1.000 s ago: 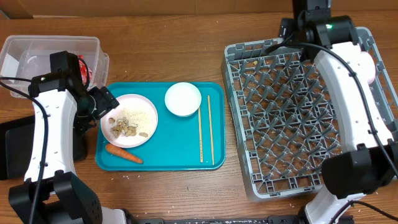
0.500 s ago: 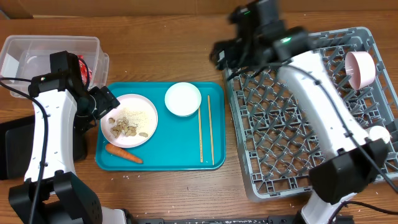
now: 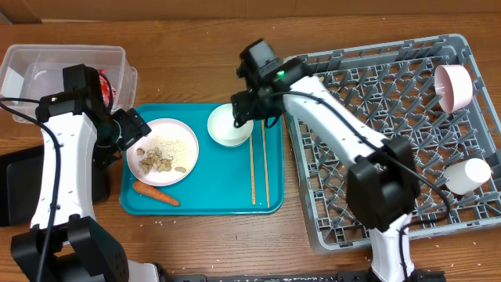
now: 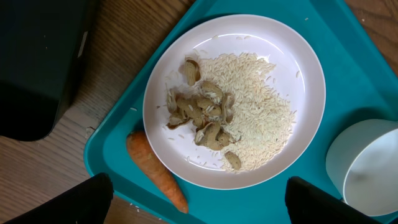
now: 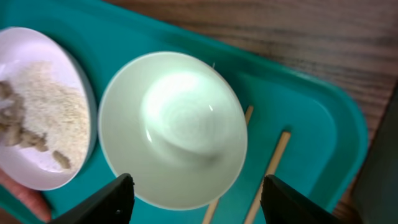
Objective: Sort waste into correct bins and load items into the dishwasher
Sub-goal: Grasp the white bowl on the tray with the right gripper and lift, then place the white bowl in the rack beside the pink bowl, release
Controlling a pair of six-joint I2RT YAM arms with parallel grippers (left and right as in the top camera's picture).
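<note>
**Right arm off the rack, now over the bowl**

Right pincer (image 3: 239, 117) was at the rack's far edge a sec ago and has since swung across to the tray. Left arm hasn't shifted.

Dish rack (image 3: 376, 157) takes up the right of the tabletop (image 3: 196, 47), its left wall just beside the teal tray (image 3: 211, 188). Most of the peg floor is open. Pink bowl (image 3: 452, 86) stands tilted at the far right corner, and white cup (image 3: 466, 174) lies on its side by the right wall.

Clear tub (image 3: 47, 66) sits far left w/ red wrapper (image 3: 114, 92) against its right wall. Black tray (image 3: 16, 184) is near left, partly under the left arm.

On the teal tray, bare room shows in the near middle, btwn carrot and chopsticks.
- **Plate:** Plate (image 3: 163, 150) is on the left half, close to the left edge, w/ food bits (image 3: 156, 160) and white crumbs.
- **Bowl:** Bowl (image 3: 223, 133) is by the far edge, just beside the plate.
- **Right pincer:** It hovers over the bowl, jaws wide, holding nothing.
- **Left pincer:** Left pincer (image 3: 133, 131) is also wide and empty, at the plate's left rim.
- **Chopsticks:** Chopsticks (image 3: 258, 164) lie parallel along the right edge.
- **Carrot:** Carrot (image 3: 155, 193) is near the near-left corner, just beside the plate rim.
</note>
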